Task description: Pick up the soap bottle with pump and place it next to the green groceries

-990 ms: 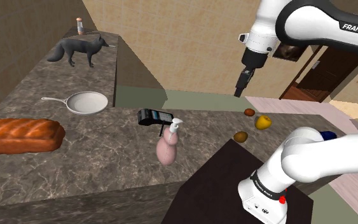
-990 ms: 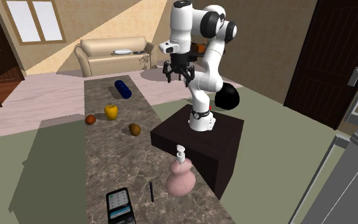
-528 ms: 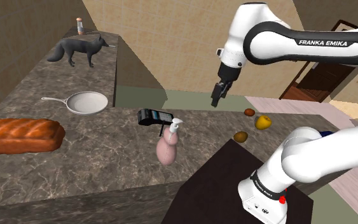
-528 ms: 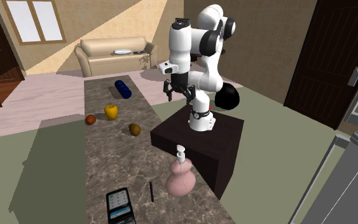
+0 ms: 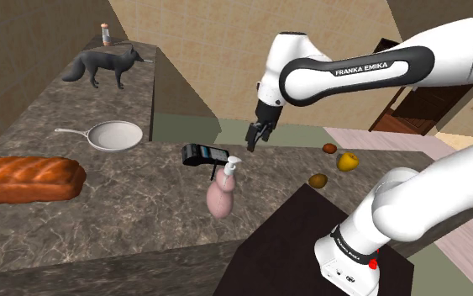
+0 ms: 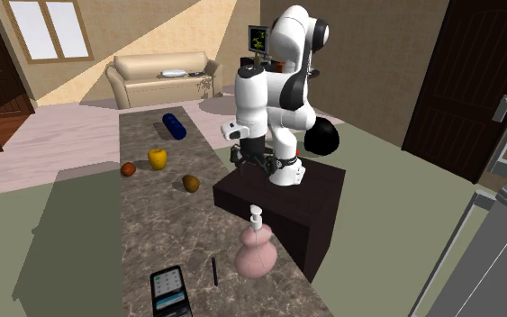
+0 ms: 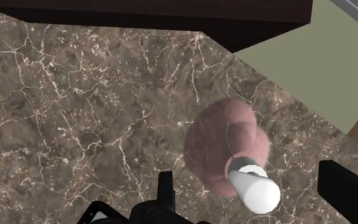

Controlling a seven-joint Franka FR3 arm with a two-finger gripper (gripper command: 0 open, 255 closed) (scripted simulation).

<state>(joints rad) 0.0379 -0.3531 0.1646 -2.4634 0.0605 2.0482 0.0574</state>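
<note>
A pink soap bottle [image 5: 221, 197] with a white pump [image 5: 231, 165] stands upright on the brown marble counter [image 5: 117, 210], near the edge by the dark stand [image 5: 297, 244]. It appears again as the soap bottle [image 6: 256, 252] and, from above, as the soap bottle [image 7: 225, 149]. My black gripper [image 5: 255, 135] hangs open in the air, above the bottle and a little to the shoulder view's right. The gripper [image 6: 250, 160] holds nothing. In the wrist view the gripper [image 7: 249, 181] has its fingers [image 7: 165, 189] wide apart, with the pump [image 7: 255, 191] below between them. A yellow pepper [image 5: 348, 160] and two brown fruits [image 5: 317, 180] lie further along.
A black phone [image 5: 202, 154] lies just behind the bottle, with a thin pen [image 6: 214, 270] beside it. A pan [image 5: 108, 134], a bread loaf [image 5: 26, 179] and a grey fox figure [image 5: 104, 66] occupy the shoulder view's left. A blue cylinder [image 6: 175, 125] lies beyond the fruit.
The arm has swung down and toward the shoulder view's left, bringing the gripper from high over the fruit to above the soap bottle. The fingers stayed open. Nothing on the counter moved.
</note>
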